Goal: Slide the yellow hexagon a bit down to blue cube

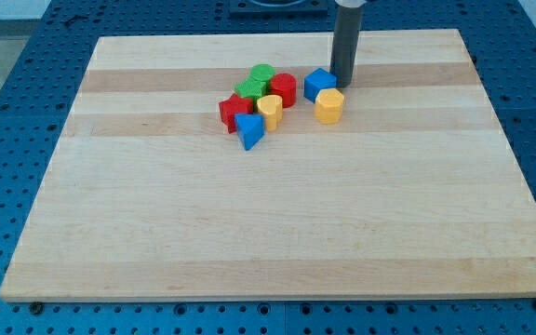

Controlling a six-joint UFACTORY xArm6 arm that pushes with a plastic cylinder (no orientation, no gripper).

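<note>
The yellow hexagon [329, 105] sits on the wooden board [277, 223] just below and right of the blue cube [319, 83], touching it. My tip [342, 85] rests at the blue cube's right side, just above the yellow hexagon. The dark rod rises from there to the view's top.
A cluster lies left of the blue cube: a green block [261, 75], a second green block [248, 90], a red block [283, 89], a red block [234, 111], a yellow heart [269, 110] and a blue triangle [249, 129]. A blue perforated table surrounds the board.
</note>
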